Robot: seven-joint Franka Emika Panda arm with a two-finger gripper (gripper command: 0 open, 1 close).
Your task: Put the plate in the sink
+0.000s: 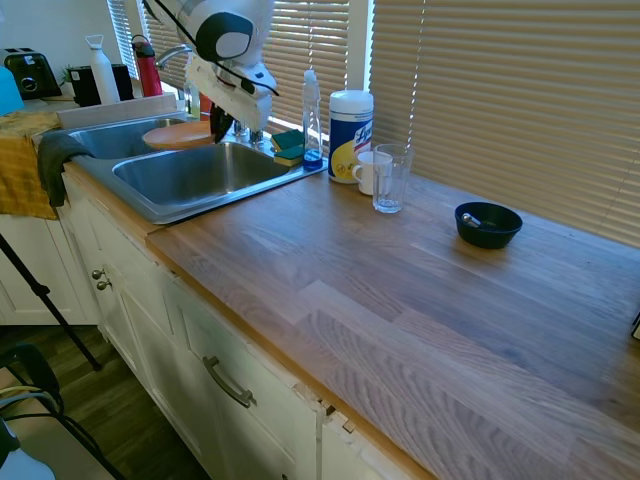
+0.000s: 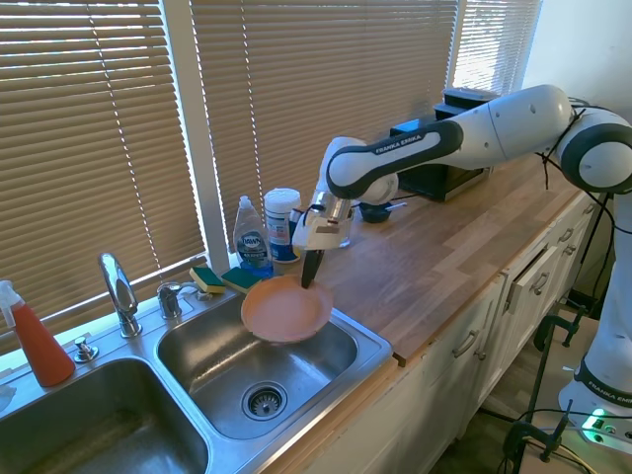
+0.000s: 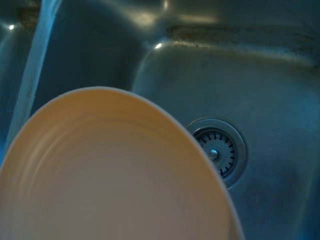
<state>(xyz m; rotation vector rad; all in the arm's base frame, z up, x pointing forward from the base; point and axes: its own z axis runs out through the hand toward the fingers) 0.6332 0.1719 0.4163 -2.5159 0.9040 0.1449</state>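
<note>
The gripper (image 2: 312, 272) is clamped on the rim of the plate (image 2: 286, 309), its dark fingers closed on the edge nearest the counter, and it holds the plate in the air above the sink (image 2: 367, 341) — over the basin next to the wooden counter (image 2: 444, 247). The plate is clear of the basin floor and roughly level, tilted a little. In the wrist view the plate (image 3: 110, 175) fills the lower part, with the drain (image 3: 220, 150) of that basin showing past its edge. From the first exterior view the plate (image 1: 178, 134) shows as an orange disc behind the arm, above the steel basins. The faucet (image 2: 119, 292) stands at the back between the two basins. Along the back edge beside the sink lie sponges (image 2: 225, 280), then a soap bottle (image 2: 252, 241) and a wipes canister (image 2: 282, 224). Further along the counter stand a white mug (image 1: 369, 172) and a clear glass (image 1: 390, 179) just beside each other — a dark bowl (image 1: 488, 224) sits well apart from them. A red spray bottle (image 2: 36, 339) stands at the far end of the sink.
</note>
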